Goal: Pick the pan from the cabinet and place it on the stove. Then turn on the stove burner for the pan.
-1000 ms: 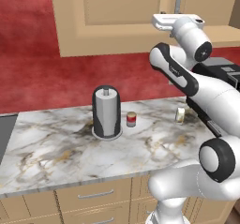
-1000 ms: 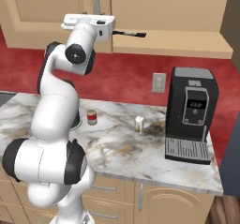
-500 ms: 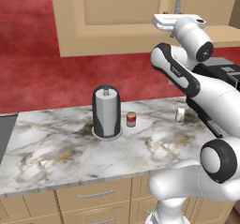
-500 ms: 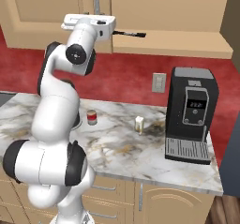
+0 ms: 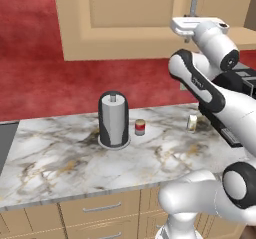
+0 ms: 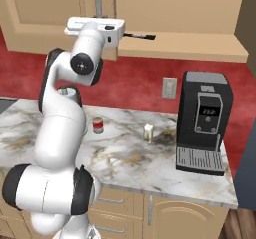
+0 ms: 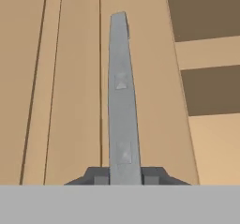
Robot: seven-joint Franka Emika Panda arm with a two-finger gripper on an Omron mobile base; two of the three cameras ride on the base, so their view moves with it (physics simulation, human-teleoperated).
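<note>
Below the jaws and off to their left, a paper-towel roll stands upright on the marble counter, with a small red can just beside it. Nearer under the jaws sits a small pale shaker, apart from the can. The arm reaches up to the cabinet, and the gripper is pinched narrow on the cabinet's grey bar handle: in the hand view the two dark fingertips press the bar from both sides at its near end, and the bar runs straight away from the jaws along the tan door. To the right of the jaws in that view, the door's edge gives way to a dark gap with a tan shelf across it. Just right of the hand in the right base view, a thin black rod with a lighter middle pokes out from the cabinet's lower edge. Below and well right of the jaws, a black coffee machine stands on the counter.
</note>
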